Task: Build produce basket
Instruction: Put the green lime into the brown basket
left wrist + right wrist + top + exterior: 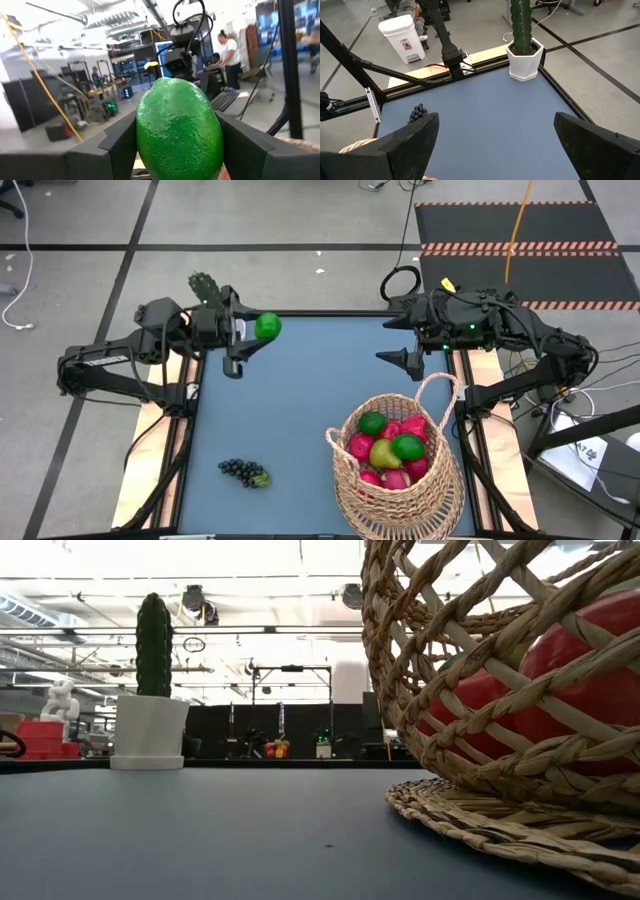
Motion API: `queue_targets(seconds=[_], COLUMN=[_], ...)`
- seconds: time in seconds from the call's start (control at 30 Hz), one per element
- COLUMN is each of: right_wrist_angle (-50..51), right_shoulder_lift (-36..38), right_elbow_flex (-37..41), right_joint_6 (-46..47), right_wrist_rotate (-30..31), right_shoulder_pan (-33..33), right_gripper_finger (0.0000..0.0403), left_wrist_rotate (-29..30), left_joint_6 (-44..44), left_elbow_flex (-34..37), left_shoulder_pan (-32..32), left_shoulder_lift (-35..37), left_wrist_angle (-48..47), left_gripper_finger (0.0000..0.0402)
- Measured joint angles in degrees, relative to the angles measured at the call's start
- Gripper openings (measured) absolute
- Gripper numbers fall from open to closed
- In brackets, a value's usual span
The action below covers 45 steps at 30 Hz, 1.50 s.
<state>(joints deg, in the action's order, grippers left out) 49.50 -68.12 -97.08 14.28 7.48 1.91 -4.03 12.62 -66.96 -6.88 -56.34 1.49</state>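
Observation:
A green lime (268,326) is held up over the table's far left part, with my left gripper (258,330) shut on it. The tan woven basket (400,470) stands at the near right with red, pink, yellow-green and green produce inside; its wall (500,690) fills the low view's right side. A dark grape bunch (243,472) lies on the blue table top at the near left, also visible as the grape bunch (417,114) in the right wrist view. My right gripper (396,340) hangs open above the far right, nothing between its fingers (410,145). My left gripper pinches the lime's two opposite sides (145,135) between its two fingers (245,145). The fingers reach about level from the table's left side. The lime is lifted clear of the table, its long axis upright in the wrist view.
A green cactus in a white pot (205,285) stands at the far left corner, close behind my left gripper, seen also as the pot (148,730) and the pot (524,60). The blue table middle (310,400) is bare.

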Motion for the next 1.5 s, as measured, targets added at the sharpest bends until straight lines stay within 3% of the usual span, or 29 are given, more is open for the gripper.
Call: queue_targets(seconds=[0.23, 0.6, 1.07, 1.5], right_wrist_angle=[0.0, 0.0, 0.02, 0.02], right_shoulder_lift=[0.0, 0.0, 0.0, 0.0], right_elbow_flex=[0.0, 0.0, 0.0, 0.0], right_joint_6=[0.0, 0.0, 0.01, 0.0], right_wrist_rotate=[-0.01, -0.01, -0.02, -0.03], right_shoulder_pan=[0.0, 0.0, 0.0, -0.01], right_gripper_finger=[0.0389, 0.0389, 0.0389, 0.0389], left_wrist_rotate=[0.04, 0.19, 1.56, 3.1], left_joint_6=[10.64, 18.9, 36.34, 38.3], left_elbow_flex=[0.0, 0.0, 0.0, 0.0], left_shoulder_pan=[-0.01, -0.6, -0.6, -0.6], left_shoulder_lift=[0.0, 0.0, 0.0, 0.0], left_wrist_angle=[-0.01, 0.03, 0.03, 0.05], left_gripper_finger=[0.0239, 0.0239, 0.0239, 0.0239])
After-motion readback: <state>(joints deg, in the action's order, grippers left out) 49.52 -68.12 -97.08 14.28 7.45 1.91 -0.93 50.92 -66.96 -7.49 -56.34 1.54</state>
